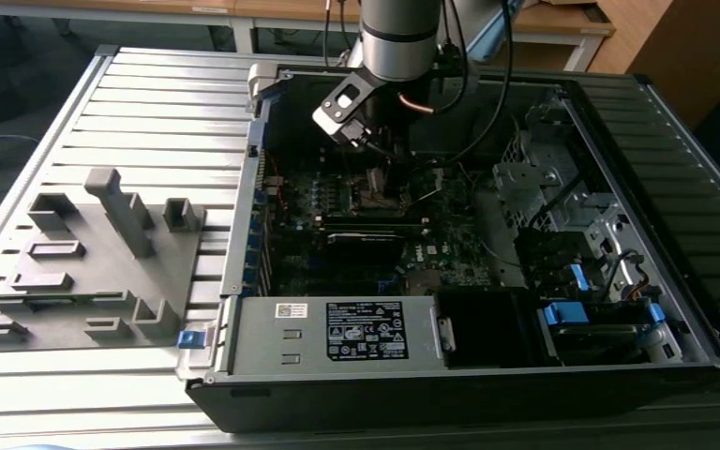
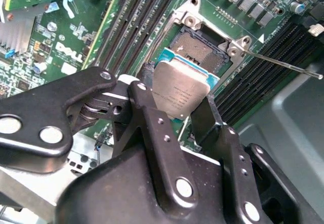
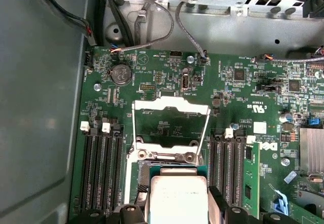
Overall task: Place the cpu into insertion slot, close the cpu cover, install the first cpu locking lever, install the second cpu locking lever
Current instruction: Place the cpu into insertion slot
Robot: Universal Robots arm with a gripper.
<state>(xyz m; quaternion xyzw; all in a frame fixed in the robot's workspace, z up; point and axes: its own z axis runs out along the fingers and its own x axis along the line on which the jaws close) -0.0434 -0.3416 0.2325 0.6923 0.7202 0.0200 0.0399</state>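
My gripper (image 2: 178, 113) is shut on the cpu (image 2: 182, 89), a flat square chip with a dull grey metal top, held by two opposite edges between black fingers (image 2: 152, 127). The chip hangs close over the near part of the insertion slot (image 2: 200, 44), a dark square socket with a silver rim; I cannot tell whether they touch. In the first wrist view the cpu (image 3: 177, 196) sits just before the cpu cover (image 3: 169, 102), a shiny frame swung open beyond the slot. A thin locking lever (image 2: 278, 64) sticks out, unlatched. In the exterior view the gripper (image 1: 382, 178) is low inside the computer case.
Long black memory slots (image 2: 142, 26) flank the socket on both sides. Loose cables (image 3: 152, 11) run over the board's far end. A labelled power supply box (image 1: 360, 333) fills the case's near side, a drive cage (image 1: 561, 197) is on the exterior view's right, and a grey fixture block (image 1: 97, 262) lies outside.
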